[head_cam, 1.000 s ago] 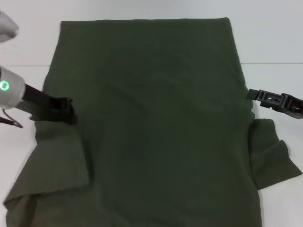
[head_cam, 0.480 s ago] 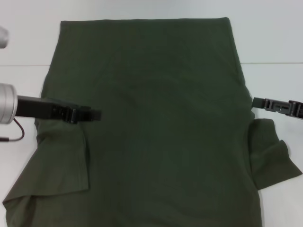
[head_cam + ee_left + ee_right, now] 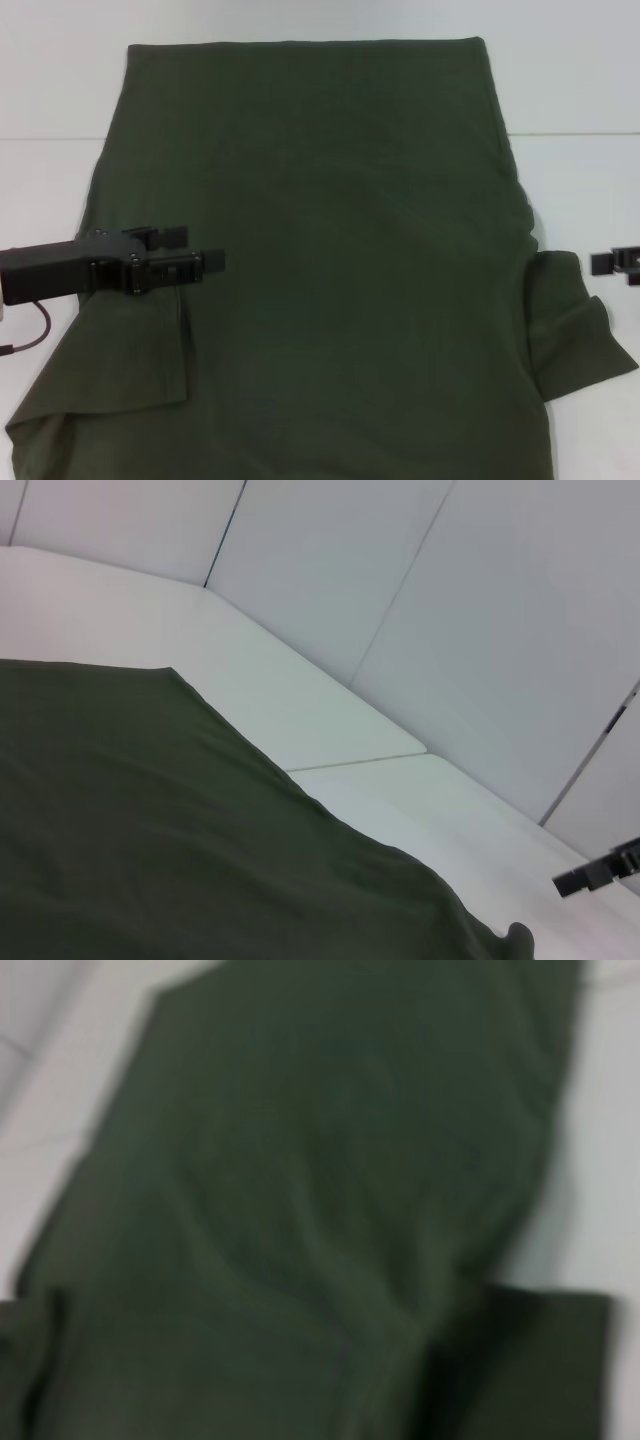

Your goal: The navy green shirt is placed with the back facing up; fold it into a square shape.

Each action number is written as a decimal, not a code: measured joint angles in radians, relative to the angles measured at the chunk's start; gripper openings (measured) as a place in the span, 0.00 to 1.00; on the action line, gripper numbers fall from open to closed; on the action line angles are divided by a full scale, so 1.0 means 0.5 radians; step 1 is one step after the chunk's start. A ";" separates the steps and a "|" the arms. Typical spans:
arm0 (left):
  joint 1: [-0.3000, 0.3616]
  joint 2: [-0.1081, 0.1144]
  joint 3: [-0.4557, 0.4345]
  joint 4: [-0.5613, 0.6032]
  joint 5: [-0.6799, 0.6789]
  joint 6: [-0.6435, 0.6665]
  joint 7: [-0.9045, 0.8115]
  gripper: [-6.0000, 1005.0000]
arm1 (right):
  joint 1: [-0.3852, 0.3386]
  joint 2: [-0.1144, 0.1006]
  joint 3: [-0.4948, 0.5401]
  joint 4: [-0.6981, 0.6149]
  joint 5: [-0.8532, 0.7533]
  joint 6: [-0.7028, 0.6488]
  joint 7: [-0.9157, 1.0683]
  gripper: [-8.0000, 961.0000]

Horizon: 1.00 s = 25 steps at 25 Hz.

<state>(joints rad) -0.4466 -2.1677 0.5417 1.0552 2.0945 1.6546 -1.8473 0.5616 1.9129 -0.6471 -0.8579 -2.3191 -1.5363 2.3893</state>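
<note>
- The navy green shirt [image 3: 320, 250] lies spread out on the white counter [image 3: 570, 90], plain side up, taking up most of the head view; its straight far edge lies toward the back of the counter and its near part runs out of the picture at the bottom.
- By my reading the fold is at an early stage: the body is one flat layer with no crease across it, so the long side folds and the fold across the length are all left to do.
- The left sleeve [image 3: 120, 350] lies over the shirt's left side near the body, its edge standing as a visible line; whether this counts as a finished tuck I cannot tell.
- The right sleeve [image 3: 575, 325] lies out on the bare counter, beside the body, and is not folded in.
- The left claw [image 3: 195, 252] is held well above the shirt's left side, just beyond the left sleeve, pointing toward the middle; its two fingers stand apart with nothing between them, as far as the head view shows.
- The right claw [image 3: 612, 262] is only partly in view at the right edge, over bare counter just beside the right sleeve and clear of the cloth; I cannot tell whether it is apart or together.
- No containers show in any view.
</note>
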 joint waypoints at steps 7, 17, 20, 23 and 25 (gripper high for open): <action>0.006 0.003 -0.049 -0.034 -0.014 -0.018 -0.029 0.85 | 0.061 0.005 0.004 -0.120 -0.429 -0.059 0.227 0.89; 0.013 0.002 -0.055 -0.049 -0.060 0.000 -0.039 0.89 | 0.097 0.083 -0.020 -0.080 -0.469 0.109 0.004 0.89; 0.016 0.001 -0.056 -0.050 -0.064 0.001 -0.043 0.88 | 0.122 0.087 -0.022 0.000 -0.473 0.148 -0.007 0.89; 0.018 0.001 -0.056 -0.061 -0.066 0.001 -0.049 0.88 | 0.145 0.088 -0.026 0.073 -0.475 0.205 -0.012 0.89; 0.018 0.000 -0.056 -0.064 -0.066 0.001 -0.050 0.88 | 0.157 0.091 -0.044 0.101 -0.476 0.244 -0.023 0.89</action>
<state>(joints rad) -0.4375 -2.1675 0.5139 1.0231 2.0616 1.6553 -1.8722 0.6400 1.9584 -0.6689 -0.8076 -2.5572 -1.4145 2.3778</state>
